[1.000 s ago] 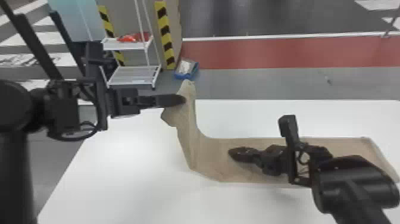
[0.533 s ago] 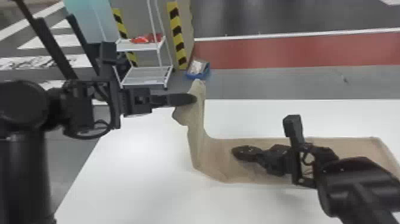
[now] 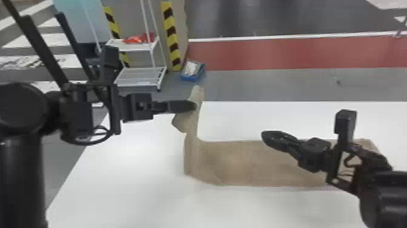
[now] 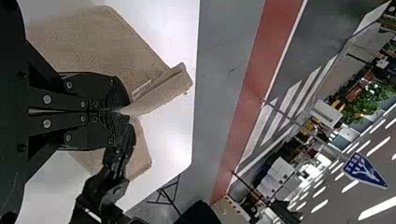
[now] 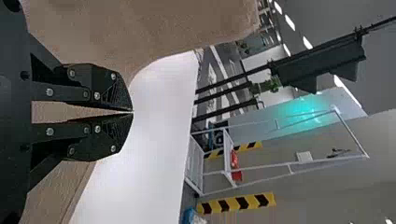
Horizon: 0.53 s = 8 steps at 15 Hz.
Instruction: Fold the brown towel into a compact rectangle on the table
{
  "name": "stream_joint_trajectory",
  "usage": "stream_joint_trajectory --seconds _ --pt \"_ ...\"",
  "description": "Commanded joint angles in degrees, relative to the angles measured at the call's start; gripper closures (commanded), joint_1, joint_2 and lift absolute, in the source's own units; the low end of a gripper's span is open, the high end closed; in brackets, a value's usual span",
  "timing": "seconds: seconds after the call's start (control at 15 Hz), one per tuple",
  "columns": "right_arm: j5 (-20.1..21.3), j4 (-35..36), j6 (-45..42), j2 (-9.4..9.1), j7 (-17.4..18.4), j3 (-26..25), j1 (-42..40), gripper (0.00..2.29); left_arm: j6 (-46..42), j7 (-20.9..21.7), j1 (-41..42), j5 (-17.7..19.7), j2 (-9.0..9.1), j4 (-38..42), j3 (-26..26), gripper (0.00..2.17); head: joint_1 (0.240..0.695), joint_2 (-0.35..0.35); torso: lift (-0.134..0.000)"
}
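Head view, L to R: L arm (image 3: 22,182) runs up the far left of the frame, then across toward ctr. Upper left, behind it, a white rack (image 3: 133,46) w/ a red item (image 3: 137,39) on its upper shelf, plus 2 yellow/black striped strips (image 3: 171,39), 1 seen through the rack, 1 just right of it. L tool (image 3: 193,106) sits just left of upper ctr, pointing right; L wrist view has its 2 fingers closed tight on the raised end of the brown towel (image 3: 242,163). That end stands up off the bench (image 3: 130,188) at approx. ctr, w/ a loose flap hanging below the tips. Blue box (image 3: 193,75) is on the floor above it in frame. Rest of towel runs right along the bench as 1 long band, ctr to lower right, w/ its far end showing past the R arm (image 3: 387,197). Red floor band (image 3: 287,54) crosses upper right. R tool (image 3: 263,135), right of ctr, points left, tips by the towel's upper edge in frame; R wrist view has tips together, nothing gripped. Can't tell its height over the towel.
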<state>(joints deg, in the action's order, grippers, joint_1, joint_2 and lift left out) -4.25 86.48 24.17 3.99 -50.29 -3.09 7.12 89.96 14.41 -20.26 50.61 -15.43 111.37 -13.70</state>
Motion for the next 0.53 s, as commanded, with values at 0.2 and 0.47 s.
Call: stream_joint_trajectory --seconds 0.2,0.47 --pt "-8.58 7.92 -0.48 8.32 0.10 -17.83 -7.04 0.14 -0.70 -3.33 2.86 -7.28 8.05 3.06 6.32 1.38 0.695 -0.089 -0.124" --pt "-11.39 7.74 -2.06 11.48 -0.96 -26.62 -9.76 0.03 -8.61 -7.20 6.81 -15.01 15.58 3.94 12.29 1.45 0.695 -0.260 -0.124"
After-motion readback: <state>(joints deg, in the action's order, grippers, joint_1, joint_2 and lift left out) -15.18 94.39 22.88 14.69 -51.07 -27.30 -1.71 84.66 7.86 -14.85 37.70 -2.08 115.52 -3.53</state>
